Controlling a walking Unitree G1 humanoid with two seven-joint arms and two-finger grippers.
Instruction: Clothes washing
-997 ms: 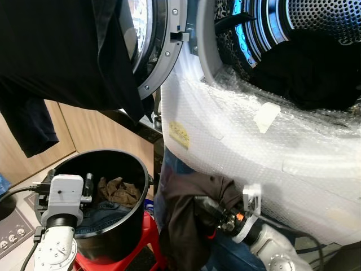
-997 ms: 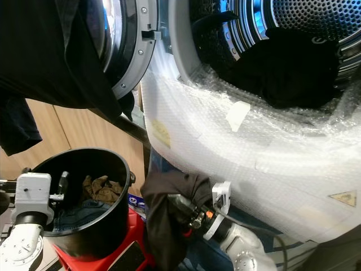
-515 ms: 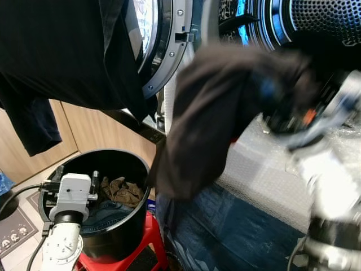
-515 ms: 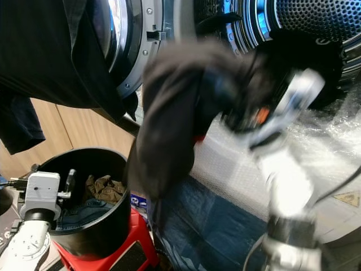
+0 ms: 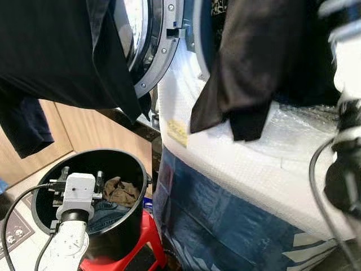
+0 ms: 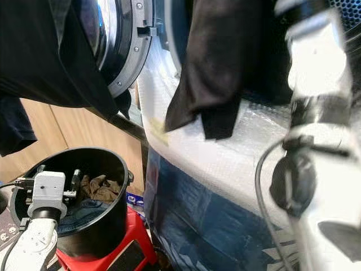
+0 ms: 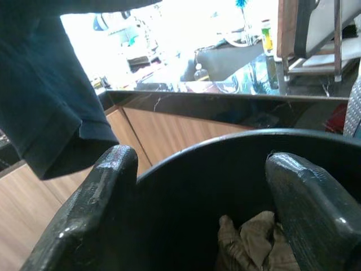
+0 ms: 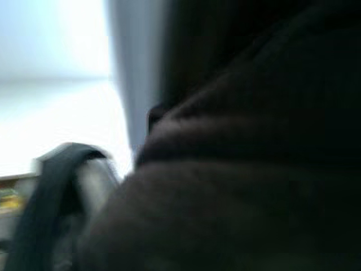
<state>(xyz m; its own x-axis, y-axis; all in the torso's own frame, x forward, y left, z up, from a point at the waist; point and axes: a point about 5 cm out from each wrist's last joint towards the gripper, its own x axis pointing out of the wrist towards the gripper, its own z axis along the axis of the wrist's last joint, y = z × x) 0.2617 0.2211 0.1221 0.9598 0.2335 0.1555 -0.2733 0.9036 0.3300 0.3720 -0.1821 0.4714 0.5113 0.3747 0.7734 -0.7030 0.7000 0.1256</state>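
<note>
— Two arms up, or one?

— One, from what I see. My right arm (image 6: 316,84) is raised high on the right, in front of the washing machine (image 5: 237,186), blurred. A dark brown garment (image 5: 254,68) hangs over the machine's opening, its lower edge draped down onto the bubble wrap (image 5: 225,152) that covers the front. In the right wrist view that same dark cloth (image 8: 254,186) sits right against the lens, so I cannot tell whether the right gripper is pinching it or spread.

— And the left?

— My left gripper (image 7: 197,209) hovers low at the near left, at the rim of the black bucket (image 5: 135,209). Its fingers (image 7: 101,192) are spread apart with nothing between them. Inside the bucket lie a crumpled tan cloth (image 5: 121,191) and something blue denim (image 5: 107,210) beside it. The bucket stands on a red stool (image 5: 149,240).

— Anything else nearby?

— The machine's round door (image 5: 152,51) is swung open to the left, and a black shirt (image 5: 56,62) hangs across the upper left in front of it.
</note>
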